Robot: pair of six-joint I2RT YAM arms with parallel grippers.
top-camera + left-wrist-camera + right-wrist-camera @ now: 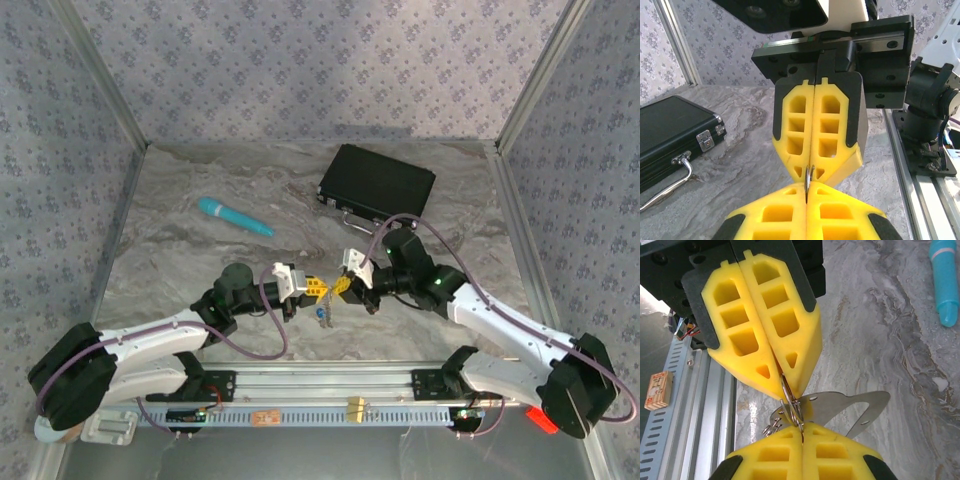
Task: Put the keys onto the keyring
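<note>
Near the front edge of a grey marbled table [180,260], the two arms are seen meeting tip to tip from above, with the left gripper [312,289] and the right gripper [343,286] almost touching. The yellow padded jaws of each gripper are pressed together. From the right wrist, both pairs of jaws are shown pinching the keyring [835,405], a flat silvery loop with thin wire rings at one end. The wire rings are clamped from the left by the left gripper and from the right by the right gripper, while the flat loop juts out to the side above the tabletop. From the left wrist, only a thin sliver of metal is seen caught between the two sets of closed fingertips. Just below the meeting point in the overhead view, the keys [322,314] are seen as a small blue and silvery cluster; they hang from the ring. A black case [378,184] with a metal handle is placed farther back on the right, and a teal pen [235,216] is laid well apart at the back left.
</note>
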